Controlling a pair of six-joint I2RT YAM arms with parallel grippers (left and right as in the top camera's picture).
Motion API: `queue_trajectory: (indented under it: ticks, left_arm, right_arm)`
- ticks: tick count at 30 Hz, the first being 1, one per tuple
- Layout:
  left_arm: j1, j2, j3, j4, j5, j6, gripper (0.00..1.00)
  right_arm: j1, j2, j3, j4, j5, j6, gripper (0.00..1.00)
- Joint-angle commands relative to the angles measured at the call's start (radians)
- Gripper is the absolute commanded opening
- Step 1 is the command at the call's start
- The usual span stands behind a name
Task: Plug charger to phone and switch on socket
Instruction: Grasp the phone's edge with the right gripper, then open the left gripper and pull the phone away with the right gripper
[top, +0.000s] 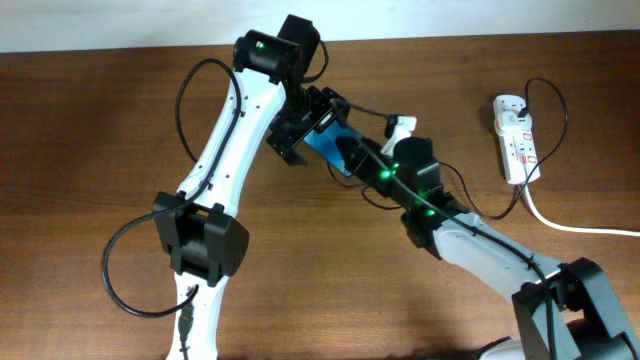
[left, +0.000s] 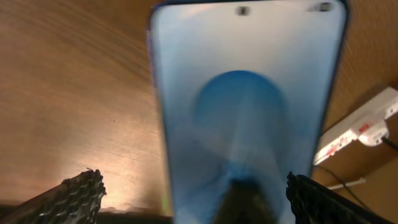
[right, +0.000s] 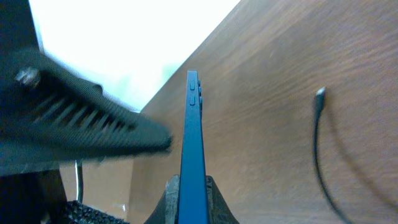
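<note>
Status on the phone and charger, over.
Right gripper shut on phone. Left gripper open, straddling it. Charger tip loose on table, unplugged.

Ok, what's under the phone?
Table wood shows around the phone, held in the right gripper. The spot directly beneath is hidden by the phone itself.

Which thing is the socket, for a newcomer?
Look at the wooden table's right side. The socket is the white elongated strip with red markings. Unlike the thin black charger looping beside it, its cord is thick and white.
</note>
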Motion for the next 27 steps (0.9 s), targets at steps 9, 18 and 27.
queue_trajectory:
  ticks: [9,18,27]
  left_arm:
    - [0.08,-0.002,0.016,0.194,0.388,0.547,1.0]
    - [0.184,-0.002,0.016,0.26,0.527,0.644,0.99]
    - [0.208,-0.002,0.016,0.375,0.699,0.702,0.99]
  right_arm:
    - [-0.182,-0.058,0.018,-0.142,-0.144,-0.199,0.04]
    - [-0.276,-0.299,0.108,-0.53,0.071,-0.427,0.04]
    - [-0.274,-0.345,0.23,-0.584,0.079,-0.104,0.04]
